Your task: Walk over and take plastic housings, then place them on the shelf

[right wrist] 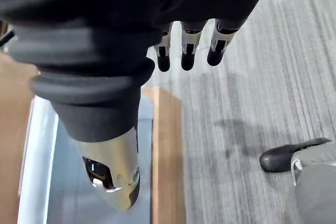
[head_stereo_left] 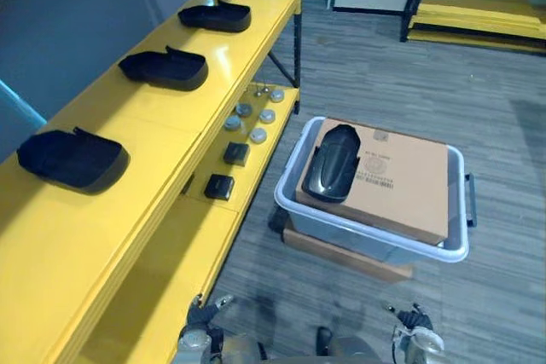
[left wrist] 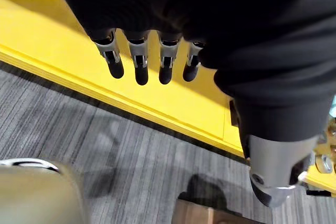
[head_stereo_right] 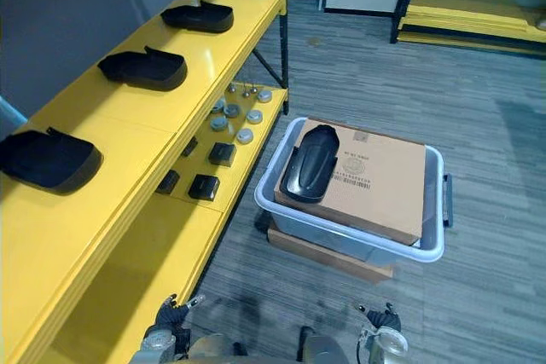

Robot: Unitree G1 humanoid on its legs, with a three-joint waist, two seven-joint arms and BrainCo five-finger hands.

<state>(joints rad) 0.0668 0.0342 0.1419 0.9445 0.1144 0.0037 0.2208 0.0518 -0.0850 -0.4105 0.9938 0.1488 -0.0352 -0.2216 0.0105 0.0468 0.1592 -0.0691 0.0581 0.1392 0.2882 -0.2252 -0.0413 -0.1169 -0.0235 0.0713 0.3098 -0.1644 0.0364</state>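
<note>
Left eye view: one plastic housing (head_stereo_left: 333,162) in the bin (head_stereo_left: 341,232), others on the shelf (head_stereo_left: 153,125)

Landmark taken: the grey bin, standing on a low brown base. A cardboard box (head_stereo_left: 401,185) sat inside it, and the black plastic housing lay on top of the box, at its left end. Left of the bin ran the yellow shelf. Its top board carried three more housings (head_stereo_left: 165,68), well apart in a row. On the lower board, beside the bin, lay small round parts (head_stereo_left: 252,117) and four small black blocks (head_stereo_left: 236,153). The left hand (left wrist: 137,59) and right hand (right wrist: 187,51) both hung on the near side of the bin, fingers straight and relaxed, holding nothing.
</note>
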